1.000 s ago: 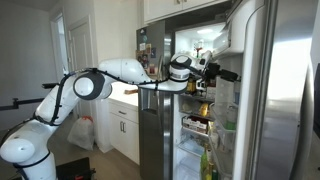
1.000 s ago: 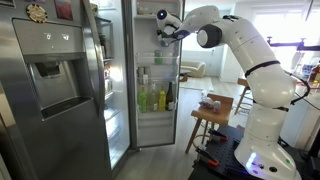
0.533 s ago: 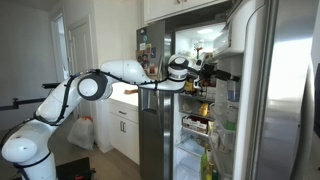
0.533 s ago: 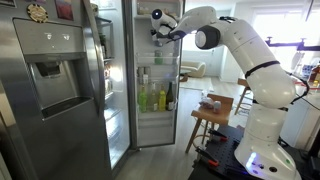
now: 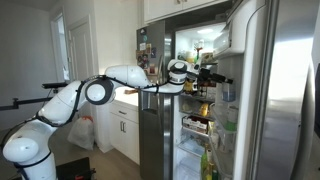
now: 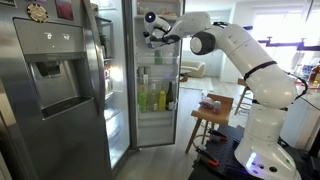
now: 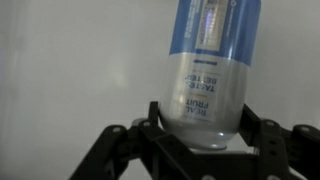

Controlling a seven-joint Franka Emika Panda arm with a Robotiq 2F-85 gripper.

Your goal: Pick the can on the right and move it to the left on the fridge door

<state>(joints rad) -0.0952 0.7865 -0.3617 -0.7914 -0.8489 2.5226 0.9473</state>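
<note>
A white and blue can (image 7: 212,60) sits between my gripper's (image 7: 205,128) black fingers in the wrist view, which close on its lower end. In both exterior views the gripper (image 5: 212,75) (image 6: 150,35) is held high at the upper shelf of the fridge door (image 5: 232,105), in front of its white inner side with clear bins (image 6: 158,120). The can is too small to make out in the exterior views. Behind the can the wrist view shows only a plain white surface.
Green and yellow bottles (image 6: 155,98) stand in a middle door bin below the gripper. A steel door with a dispenser (image 6: 50,75) stands at one side. A dark panel with stickers (image 5: 148,55) is beside the arm. A wooden stool (image 6: 212,110) stands by the robot base.
The gripper has carried the can sideways along the upper door shelf, leftward in the exterior view that faces the bins. The arm has stretched further out.
</note>
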